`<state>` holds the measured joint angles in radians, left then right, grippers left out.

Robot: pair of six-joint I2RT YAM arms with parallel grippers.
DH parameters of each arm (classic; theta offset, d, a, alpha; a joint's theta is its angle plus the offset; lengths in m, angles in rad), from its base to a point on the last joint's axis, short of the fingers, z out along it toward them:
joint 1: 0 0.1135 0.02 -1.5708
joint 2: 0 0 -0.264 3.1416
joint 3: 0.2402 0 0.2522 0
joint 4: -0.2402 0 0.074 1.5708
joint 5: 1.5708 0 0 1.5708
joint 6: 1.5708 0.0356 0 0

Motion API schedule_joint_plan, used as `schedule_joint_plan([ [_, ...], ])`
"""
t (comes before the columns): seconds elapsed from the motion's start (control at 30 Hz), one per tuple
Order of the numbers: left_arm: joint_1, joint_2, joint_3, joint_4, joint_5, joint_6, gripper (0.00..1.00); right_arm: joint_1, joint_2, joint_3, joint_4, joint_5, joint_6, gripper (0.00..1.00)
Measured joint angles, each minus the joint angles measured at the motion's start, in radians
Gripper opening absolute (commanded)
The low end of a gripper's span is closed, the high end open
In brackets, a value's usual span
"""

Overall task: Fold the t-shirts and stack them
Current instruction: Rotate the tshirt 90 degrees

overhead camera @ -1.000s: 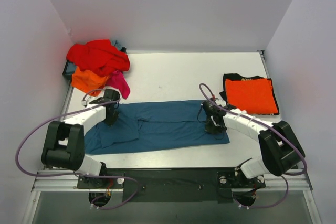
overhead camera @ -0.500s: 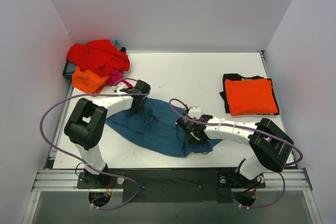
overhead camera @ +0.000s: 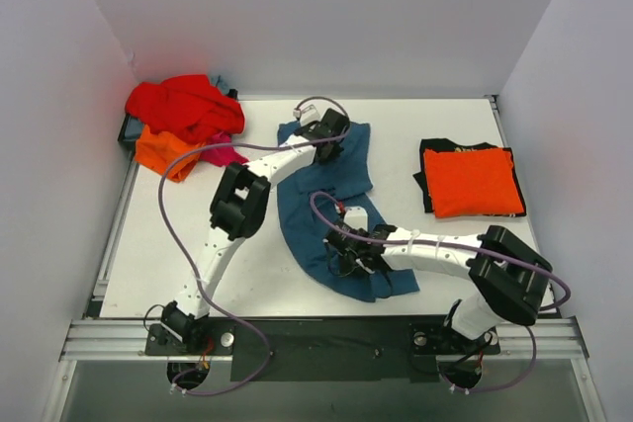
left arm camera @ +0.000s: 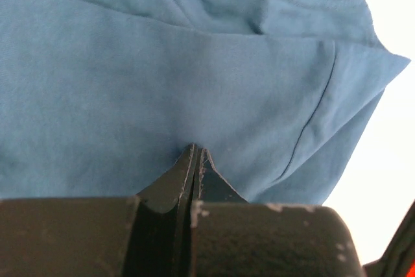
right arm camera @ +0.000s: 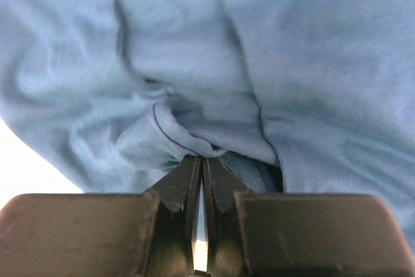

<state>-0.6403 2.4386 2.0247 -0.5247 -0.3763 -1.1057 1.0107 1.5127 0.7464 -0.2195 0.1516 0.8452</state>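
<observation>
**Teal shirt swung from crosswise to lengthwise**

Overhead view: a second ago the teal shirt (overhead camera: 305,224) lay stretched side to side along the near part of the table (overhead camera: 158,244), with one gripper at each end. Now it runs front to back through the middle, bunched and curved. The left gripper (overhead camera: 324,137) has carried its end far across to the back centre, its arm stretched out long. The right gripper (overhead camera: 344,244) has drawn in to the near middle. The folded orange shirt (overhead camera: 475,182) on the black shirt (overhead camera: 427,150) at the right, and the loose pile (overhead camera: 183,111) at the back left, have not moved.

Left wrist view: the fingers are pressed together with a pinch of teal cloth (left arm camera: 162,76) at their tips, and a hemmed edge hangs free to the right.

Right wrist view: the jaws stand nearly closed, only a sliver of light between them, gripping a gathered fold with a stitched hem (right arm camera: 162,128).

Judged from this, the shirt is being turned for its next fold. The rumpled near end likely needs smoothing before it can join the stack.
</observation>
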Motion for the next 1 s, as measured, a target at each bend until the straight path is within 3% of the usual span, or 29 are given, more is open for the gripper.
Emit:
schedule_joint_plan([
  [0.13,0.026,0.219,0.377,-0.075,0.075,0.090,0.00,0.014,0.069,0.062,0.039,-0.040,-0.008,0.00],
  [0.23,0.069,0.277,0.473,-0.078,0.221,0.118,0.00,0.039,0.197,0.203,0.051,-0.073,-0.027,0.00],
  [0.33,0.128,0.282,0.473,-0.070,0.369,0.125,0.00,0.074,0.298,0.319,0.095,-0.120,-0.051,0.00],
  [0.47,0.181,0.257,0.409,-0.028,0.457,0.146,0.00,0.094,0.303,0.327,0.103,-0.171,-0.087,0.00],
  [0.57,0.192,0.237,0.371,-0.011,0.468,0.161,0.00,0.058,0.263,0.309,0.098,-0.203,-0.099,0.12],
  [0.73,0.193,0.243,0.414,-0.056,0.463,0.217,0.00,-0.131,0.127,0.276,0.066,-0.229,-0.129,0.21],
  [0.87,0.197,0.211,0.372,-0.053,0.462,0.305,0.00,-0.323,0.076,0.291,0.039,-0.232,-0.176,0.20],
  [0.97,0.201,0.116,0.251,-0.055,0.459,0.379,0.02,-0.428,0.126,0.376,-0.024,-0.251,-0.218,0.12],
  [1.0,0.202,0.074,0.208,-0.055,0.459,0.401,0.02,-0.456,0.159,0.420,-0.042,-0.260,-0.230,0.05],
])
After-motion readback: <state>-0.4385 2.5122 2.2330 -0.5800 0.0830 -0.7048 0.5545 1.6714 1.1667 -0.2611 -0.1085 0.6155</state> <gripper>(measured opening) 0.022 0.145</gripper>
